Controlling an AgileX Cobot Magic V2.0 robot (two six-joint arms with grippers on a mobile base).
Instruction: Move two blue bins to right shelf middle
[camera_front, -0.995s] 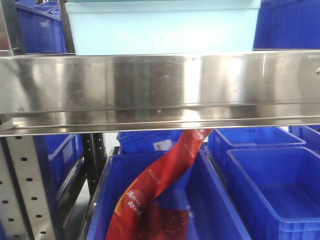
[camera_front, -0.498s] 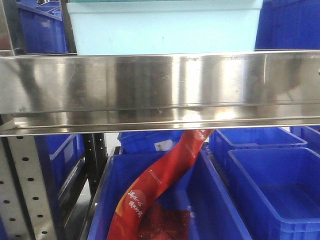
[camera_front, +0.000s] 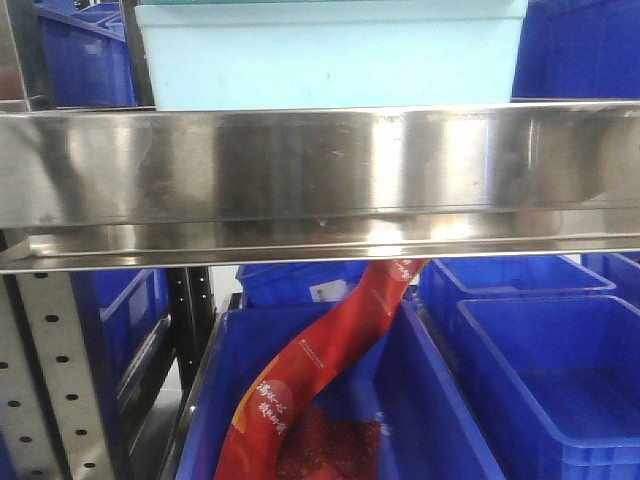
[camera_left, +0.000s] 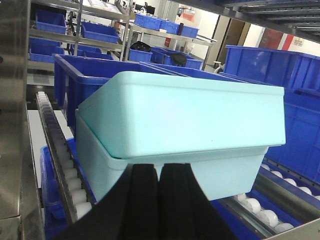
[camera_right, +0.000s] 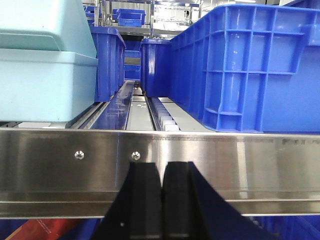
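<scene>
Two blue bins: none held; transfer judged not begun. Left gripper (camera_left: 159, 200) and right gripper (camera_right: 162, 200) fingers closed, empty.

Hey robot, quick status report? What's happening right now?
Left gripper and right gripper shut, empty. Pale bins stacked ahead of left; blue bin untouched. Steel rail fronts the right gripper.

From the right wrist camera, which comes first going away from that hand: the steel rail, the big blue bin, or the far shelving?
1. Steel rail, directly ahead of the right gripper.
2. Big blue bin, right, behind the rail.
3. Far shelving, top centre, deepest.
</scene>
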